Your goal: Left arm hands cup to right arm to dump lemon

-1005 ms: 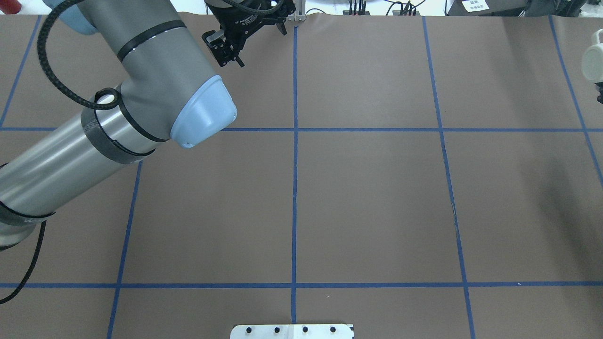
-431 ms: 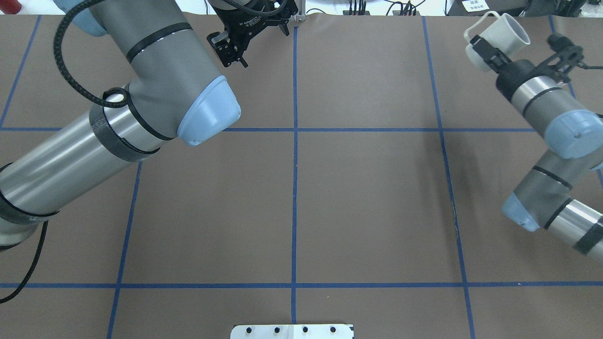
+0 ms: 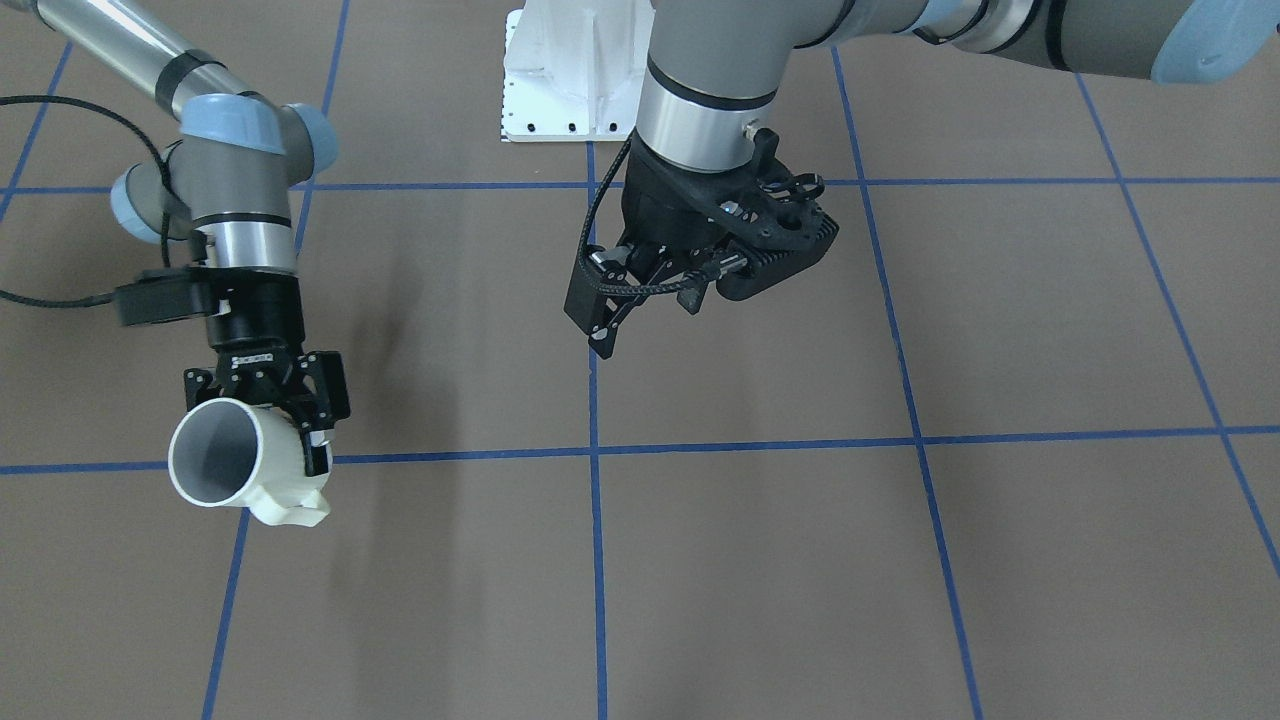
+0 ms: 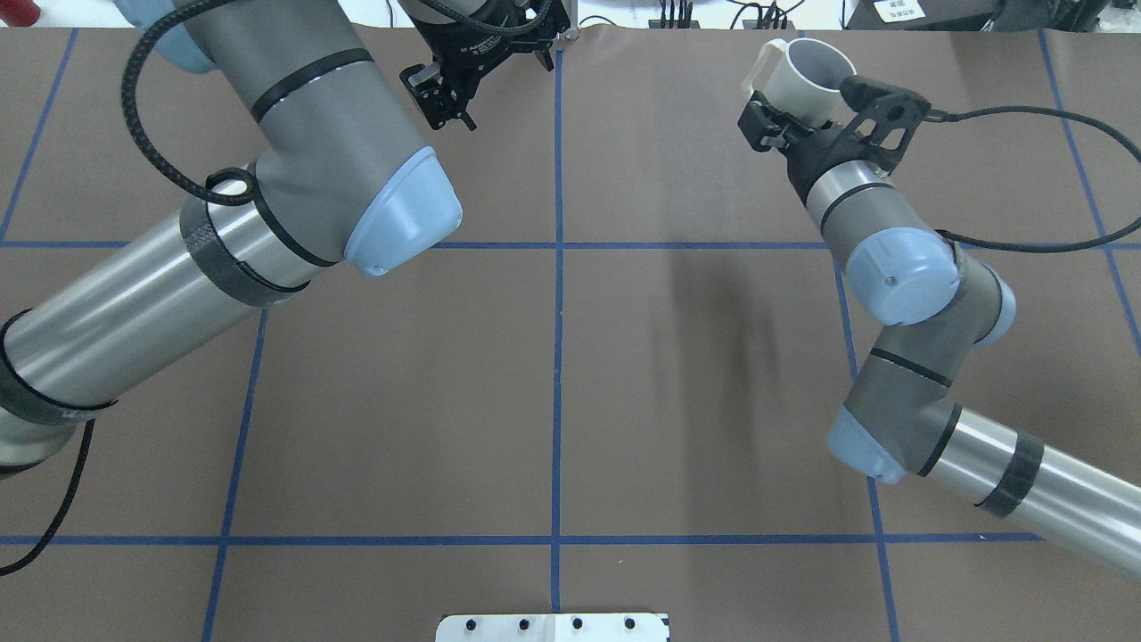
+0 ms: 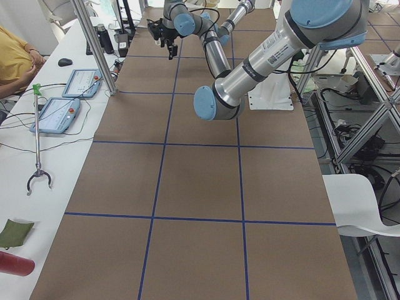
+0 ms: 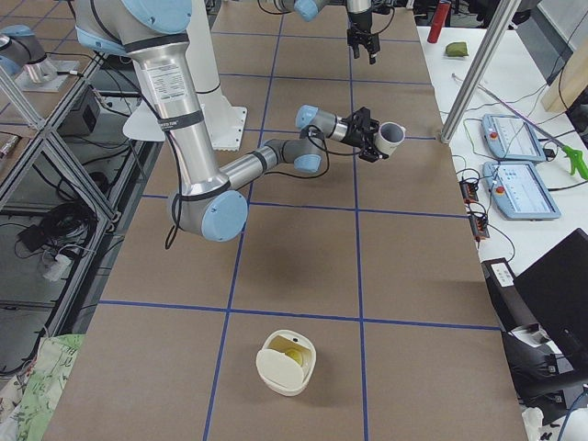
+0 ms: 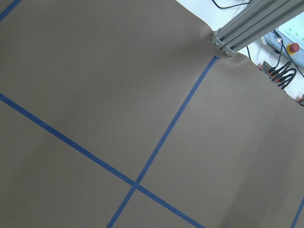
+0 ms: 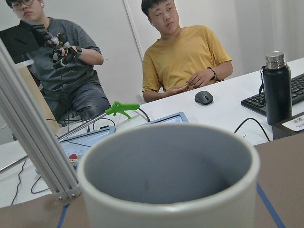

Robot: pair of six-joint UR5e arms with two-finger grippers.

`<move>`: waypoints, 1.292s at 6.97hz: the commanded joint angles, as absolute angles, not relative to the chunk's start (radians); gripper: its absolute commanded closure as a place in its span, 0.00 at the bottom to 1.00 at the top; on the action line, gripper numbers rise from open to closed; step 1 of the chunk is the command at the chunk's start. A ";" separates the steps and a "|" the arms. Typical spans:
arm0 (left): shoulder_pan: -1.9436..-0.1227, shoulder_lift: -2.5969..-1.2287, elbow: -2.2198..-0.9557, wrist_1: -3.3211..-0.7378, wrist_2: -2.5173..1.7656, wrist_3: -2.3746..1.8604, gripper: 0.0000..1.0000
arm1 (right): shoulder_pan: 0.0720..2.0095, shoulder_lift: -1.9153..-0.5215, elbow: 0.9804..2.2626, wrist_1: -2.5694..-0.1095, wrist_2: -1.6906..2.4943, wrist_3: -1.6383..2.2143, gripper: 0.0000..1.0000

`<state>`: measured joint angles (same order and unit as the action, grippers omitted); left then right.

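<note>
Off-white squared-handle mug (image 3: 225,455) pinched by slim black right hand (image 3: 300,420), tipped sideways above brown table (image 3: 800,560), likely for dumping; showed no lemon inside. Bulky black left hand (image 3: 650,290) hung apart, empty; spread wide open.

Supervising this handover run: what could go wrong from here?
1. The right gripper holds the cup around its body, tilted in mid-air, so it could slip and fall.
2. The cup's inside looks empty in the front view, so tipping may dump nothing.
</note>
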<state>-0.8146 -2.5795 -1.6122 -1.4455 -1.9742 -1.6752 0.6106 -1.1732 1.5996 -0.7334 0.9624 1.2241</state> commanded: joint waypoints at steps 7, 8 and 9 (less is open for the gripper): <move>-0.792 -2.697 -1.551 -1.256 -2.091 -1.631 0.06 | 0.304 -0.933 1.606 -1.118 0.585 1.193 0.98; -0.787 -2.697 -1.545 -1.244 -2.127 -1.602 0.10 | 0.301 -0.933 1.606 -1.115 0.580 1.195 0.95; -0.785 -2.697 -1.546 -1.230 -2.167 -1.597 0.13 | 0.301 -0.931 1.606 -1.109 0.572 1.195 0.94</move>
<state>-0.7880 -2.6955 -1.5470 -1.2472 -2.1230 -1.6113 0.3034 -0.9325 1.6066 -1.1148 0.5814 1.1932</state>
